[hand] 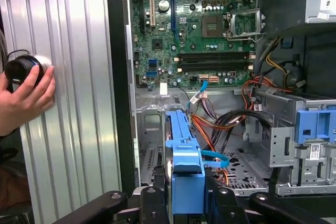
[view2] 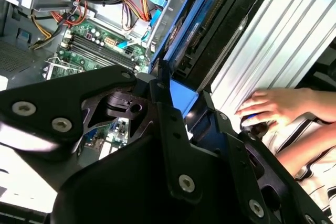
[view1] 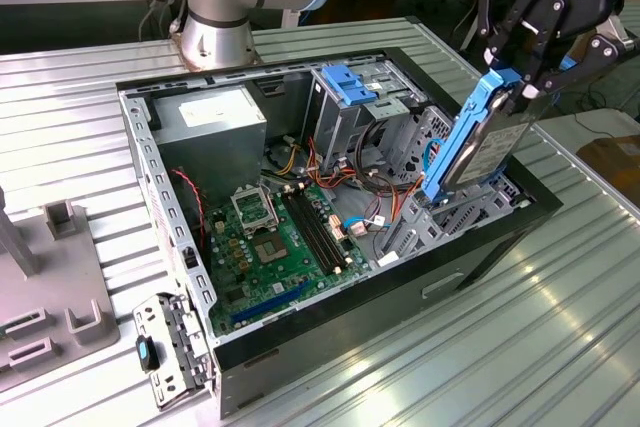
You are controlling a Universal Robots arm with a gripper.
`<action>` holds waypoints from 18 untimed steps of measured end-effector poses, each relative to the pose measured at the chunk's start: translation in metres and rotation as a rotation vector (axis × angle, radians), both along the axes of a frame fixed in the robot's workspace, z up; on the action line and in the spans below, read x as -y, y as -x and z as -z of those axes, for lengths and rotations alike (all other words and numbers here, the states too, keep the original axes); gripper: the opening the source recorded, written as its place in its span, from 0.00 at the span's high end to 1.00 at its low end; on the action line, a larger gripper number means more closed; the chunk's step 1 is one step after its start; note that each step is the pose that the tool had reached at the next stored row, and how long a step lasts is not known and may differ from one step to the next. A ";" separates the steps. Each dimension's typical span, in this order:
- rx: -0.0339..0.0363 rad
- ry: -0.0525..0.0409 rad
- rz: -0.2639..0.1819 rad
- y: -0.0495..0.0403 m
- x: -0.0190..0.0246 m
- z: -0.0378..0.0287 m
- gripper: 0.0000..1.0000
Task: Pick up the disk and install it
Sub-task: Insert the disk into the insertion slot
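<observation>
while gripper clamps disk upright, cables and metal cage nearby

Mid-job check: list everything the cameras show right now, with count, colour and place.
disk: one, dark grey in a bright blue carrier rail, tilted on end above the case's drive bay, held at its top.
computer case: one, black, open, lying on the table.
motherboard: one, green, on the case floor.
power supply: one, grey, in the case's far corner.
drive cage: one, metal with light-blue latches, at the case's far side.
cables: several, orange, black and blue, beside the cage.
table: one, ribbed silver metal.
knob device: one, black, on the table under a person's hand.
gripper: one, black, closed on the disk's top end.
</observation>
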State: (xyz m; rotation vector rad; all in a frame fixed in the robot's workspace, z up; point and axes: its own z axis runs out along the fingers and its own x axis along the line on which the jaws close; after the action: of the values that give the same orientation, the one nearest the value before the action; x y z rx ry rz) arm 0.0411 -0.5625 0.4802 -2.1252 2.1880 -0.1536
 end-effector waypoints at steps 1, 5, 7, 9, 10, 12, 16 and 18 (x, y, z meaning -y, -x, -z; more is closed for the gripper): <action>-0.0001 0.0006 -0.005 -0.0001 0.0000 0.0000 0.64; 0.0000 0.0005 -0.008 -0.0003 -0.0011 0.0003 0.64; 0.0000 0.0003 -0.008 -0.0003 -0.0013 0.0023 0.64; -0.0001 0.0004 -0.007 -0.0008 -0.0014 0.0052 0.64; -0.0001 0.0005 -0.008 -0.0014 -0.0014 0.0063 0.64; -0.0001 0.0005 -0.007 -0.0022 -0.0014 0.0095 0.64; -0.0001 0.0004 -0.007 -0.0038 -0.0015 0.0147 0.64; -0.0001 0.0004 -0.007 -0.0038 -0.0015 0.0161 0.64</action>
State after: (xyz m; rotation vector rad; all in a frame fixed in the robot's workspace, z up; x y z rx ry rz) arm 0.0449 -0.5610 0.4641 -2.1334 2.1800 -0.1535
